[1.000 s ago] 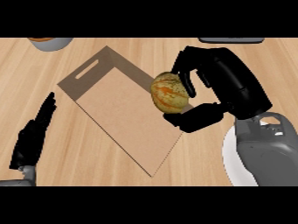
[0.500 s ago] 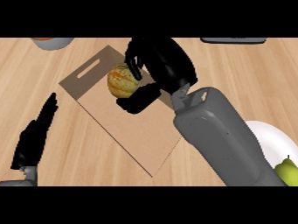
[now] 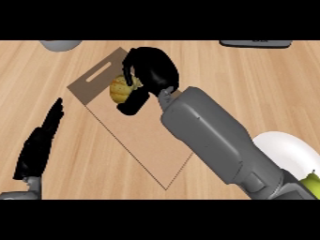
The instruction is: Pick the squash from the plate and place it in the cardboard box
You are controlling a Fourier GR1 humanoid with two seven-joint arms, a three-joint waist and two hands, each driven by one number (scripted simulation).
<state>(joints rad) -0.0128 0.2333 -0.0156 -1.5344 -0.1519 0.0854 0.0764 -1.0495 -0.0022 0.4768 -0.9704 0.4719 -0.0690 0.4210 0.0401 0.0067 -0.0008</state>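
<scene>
The squash (image 3: 121,89) sits in the curled fingers of the right hand (image 3: 148,75), above the cardboard box (image 3: 145,145) near its slotted far end. The left hand (image 3: 41,143) rests straight-fingered beside the box's left edge (bare wood between). The white plate (image 3: 287,150) lies at lower right.

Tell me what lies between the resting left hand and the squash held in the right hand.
In the head view, between the left hand and the squash lie a strip of bare wooden counter and the cardboard box's near wall, nothing else.
</scene>
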